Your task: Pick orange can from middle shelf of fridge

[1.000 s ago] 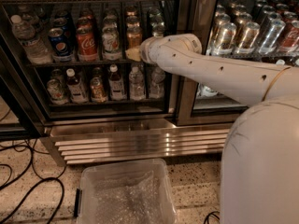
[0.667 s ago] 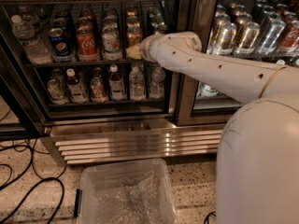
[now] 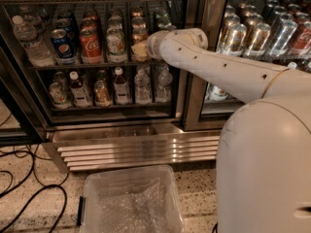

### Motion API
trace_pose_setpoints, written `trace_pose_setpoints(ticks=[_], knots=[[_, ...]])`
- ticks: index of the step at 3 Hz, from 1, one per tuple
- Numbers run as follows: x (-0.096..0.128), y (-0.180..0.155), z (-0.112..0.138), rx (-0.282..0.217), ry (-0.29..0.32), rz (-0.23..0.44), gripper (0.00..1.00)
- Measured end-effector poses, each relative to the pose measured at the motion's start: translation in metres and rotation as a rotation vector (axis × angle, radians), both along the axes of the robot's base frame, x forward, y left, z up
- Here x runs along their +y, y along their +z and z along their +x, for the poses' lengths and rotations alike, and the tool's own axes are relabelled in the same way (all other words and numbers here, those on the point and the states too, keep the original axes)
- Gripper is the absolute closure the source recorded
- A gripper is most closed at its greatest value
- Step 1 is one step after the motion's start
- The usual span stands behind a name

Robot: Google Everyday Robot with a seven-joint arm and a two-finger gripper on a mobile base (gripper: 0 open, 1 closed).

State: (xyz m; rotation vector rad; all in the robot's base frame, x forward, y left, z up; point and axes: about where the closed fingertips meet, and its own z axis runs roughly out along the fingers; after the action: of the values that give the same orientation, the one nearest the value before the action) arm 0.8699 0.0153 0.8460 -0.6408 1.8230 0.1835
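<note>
The fridge (image 3: pixel 192 81) stands with its left compartment exposed. Its middle shelf (image 3: pixel 97 65) is a dark wire rack holding rows of cans. The orange can (image 3: pixel 138 35) stands at the front of its row, just right of a white-and-green can (image 3: pixel 115 43) and a red Coca-Cola can (image 3: pixel 91 45). My gripper (image 3: pixel 145 45) is at the end of the white arm, reaching in from the right at shelf height. It sits in front of the orange can's lower part and is mostly hidden behind the wrist.
A blue can (image 3: pixel 63 43) and a water bottle (image 3: pixel 29 38) stand at the shelf's left. Small bottles (image 3: pixel 121 86) fill the rack below. Silver cans (image 3: pixel 257 33) sit behind the right door. A clear plastic bin (image 3: pixel 131 203) and black cables (image 3: pixel 24 188) lie on the floor.
The arm's end has shifted slightly up and left, closer in on the orange can. The cans have not moved.
</note>
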Motion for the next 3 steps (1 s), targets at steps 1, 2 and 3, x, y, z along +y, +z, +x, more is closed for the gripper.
trace_pose_setpoints(ticks=[1, 2, 3], knots=[[0.005, 0.002, 0.011, -0.002, 0.003, 0.002, 0.29], [0.011, 0.001, 0.023, 0.004, 0.008, 0.004, 0.29], [0.013, 0.000, 0.026, 0.007, 0.009, 0.005, 0.29]])
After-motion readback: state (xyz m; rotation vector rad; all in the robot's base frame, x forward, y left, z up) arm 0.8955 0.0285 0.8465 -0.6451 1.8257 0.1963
